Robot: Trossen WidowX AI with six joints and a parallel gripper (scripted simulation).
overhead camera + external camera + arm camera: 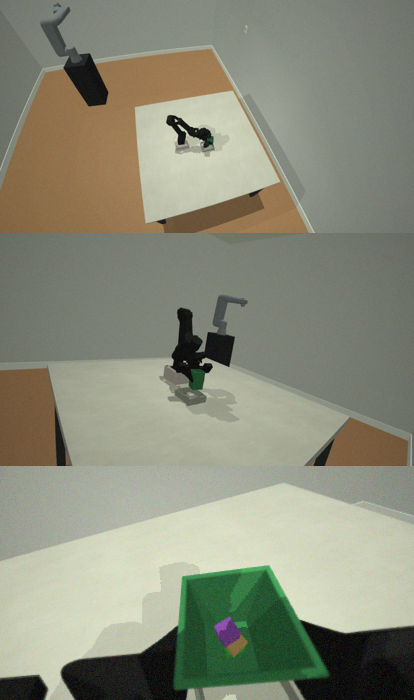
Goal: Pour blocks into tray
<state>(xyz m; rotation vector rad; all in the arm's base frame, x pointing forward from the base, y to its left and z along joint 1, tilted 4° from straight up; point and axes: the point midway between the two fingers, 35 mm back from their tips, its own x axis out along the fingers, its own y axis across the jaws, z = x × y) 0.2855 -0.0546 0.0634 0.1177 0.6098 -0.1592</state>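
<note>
With its jaws clamped on the green tapered cup (209,139) (197,379) (295,636), raised near the shallow gray tray (208,150) (196,400), the gripper (209,141) (199,375) (226,614) should center the cup's mouth over the tray before tipping smoothly, so the purple block (227,632) and orange block (237,646) drop inside.
</note>
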